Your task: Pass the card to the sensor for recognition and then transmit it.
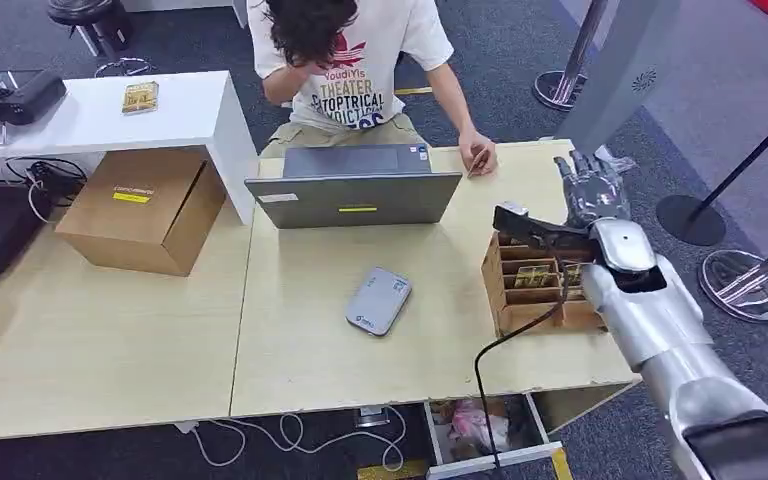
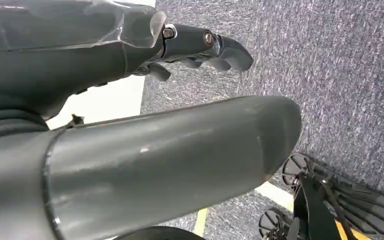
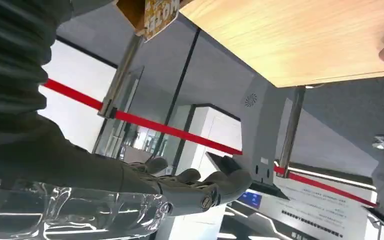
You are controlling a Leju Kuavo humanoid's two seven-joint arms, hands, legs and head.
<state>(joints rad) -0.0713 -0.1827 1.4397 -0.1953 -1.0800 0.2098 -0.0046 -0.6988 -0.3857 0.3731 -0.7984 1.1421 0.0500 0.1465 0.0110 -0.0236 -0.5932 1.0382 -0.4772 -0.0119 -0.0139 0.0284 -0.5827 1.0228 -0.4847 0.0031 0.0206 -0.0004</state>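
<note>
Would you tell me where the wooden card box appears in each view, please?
Head view: card box on the table's right side, near the right robot hand.
Right wrist view: its corner at the top edge.
Left wrist view: faces the carpet instead.
Shared landmark: the table top.

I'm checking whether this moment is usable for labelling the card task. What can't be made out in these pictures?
- Cards in the wooden card holder: head view, partly hidden by the right arm; print too small to read.
- Right robot hand: whether it holds anything is unclear; its plastic wrap glares.
- Left robot hand: left wrist view, its thumb blocks most of the frame.
- Grey sensor: markings too small.
- Person: cut off by the top edge.
</note>
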